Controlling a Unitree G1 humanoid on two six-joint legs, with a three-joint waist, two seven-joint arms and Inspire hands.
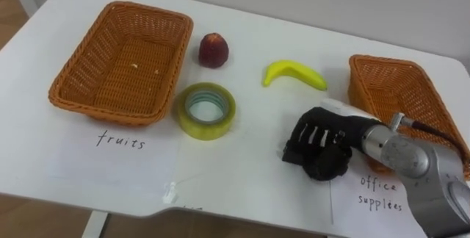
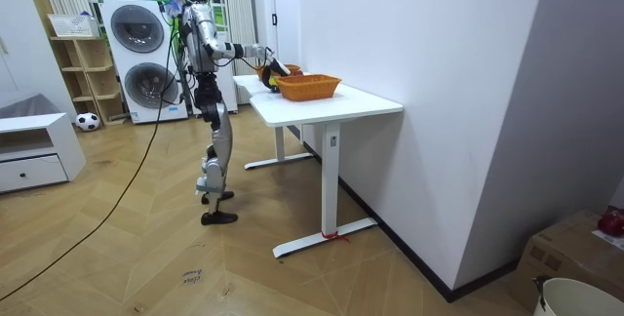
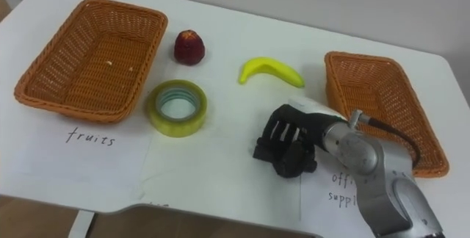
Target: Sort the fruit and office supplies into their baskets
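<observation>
On the white table (image 1: 242,164), a red fruit (image 1: 213,50) and a yellow banana (image 1: 294,73) lie between two wicker baskets. A roll of yellow-green tape (image 1: 205,110) lies flat beside the left basket (image 1: 73,98), which is empty and has a handwritten fruit label in front of it. The right basket (image 1: 411,84) is also empty, with a handwritten office-supplies label before it. My right hand (image 1: 323,141) rests low on the table just below the banana and left of the right basket. Its fingers are curled down. Whether anything lies under them I cannot tell.
Two paper sheets (image 1: 121,141) with the labels lie along the near table edge. In the room view I stand at the long side of the table (image 2: 331,101), which runs along a wall, with washing machines (image 2: 146,62) behind me.
</observation>
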